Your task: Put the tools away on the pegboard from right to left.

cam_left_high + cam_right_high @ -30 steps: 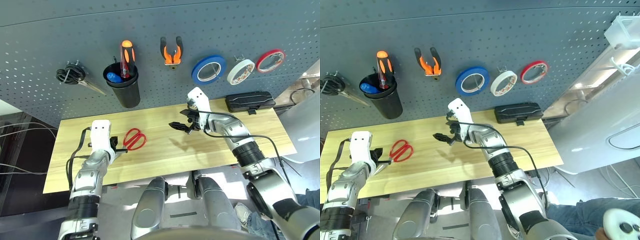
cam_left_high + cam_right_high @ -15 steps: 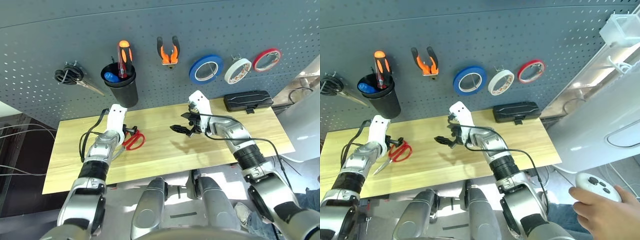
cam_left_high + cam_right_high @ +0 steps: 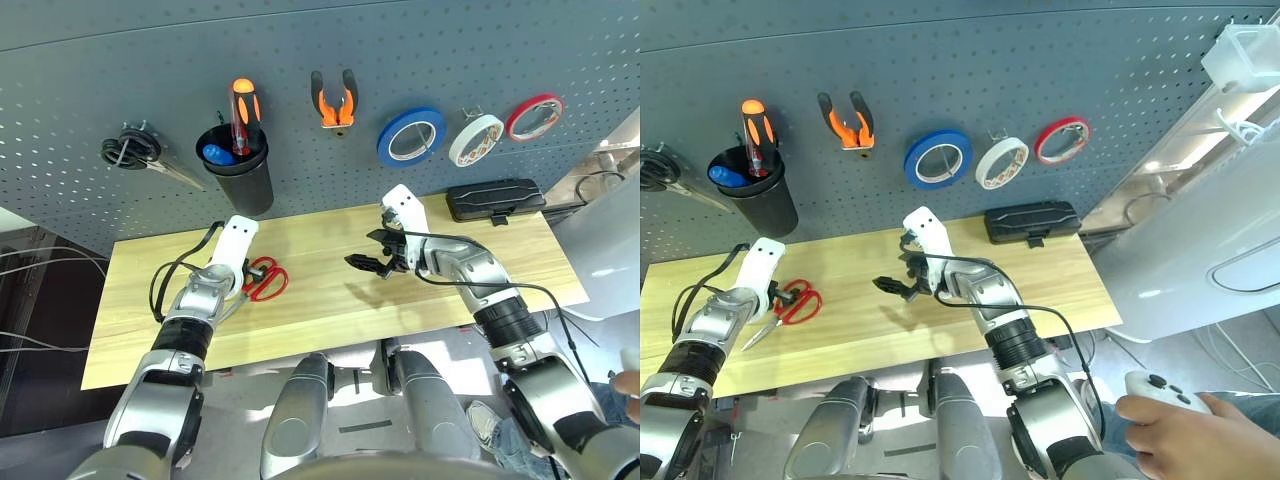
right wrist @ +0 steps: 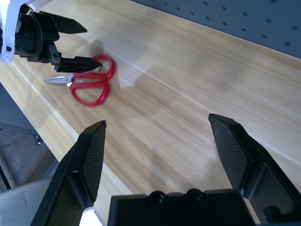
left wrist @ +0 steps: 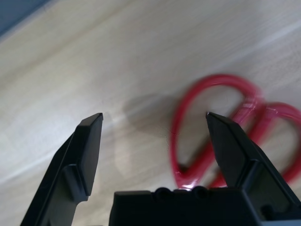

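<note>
Red-handled scissors point(image 3: 267, 280) flat on table point(image 3: 330, 300)

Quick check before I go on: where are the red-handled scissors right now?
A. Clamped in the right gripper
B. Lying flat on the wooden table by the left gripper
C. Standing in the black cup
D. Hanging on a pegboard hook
B: the red-handled scissors lie flat on the wooden table, with the left gripper at their handles, jaws open, not closed on them.

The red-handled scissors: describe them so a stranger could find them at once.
On the wooden table below the pegboard, look toward its left part. The red-handled scissors lie flat there, at the open left gripper, the table's one red thing.
</note>
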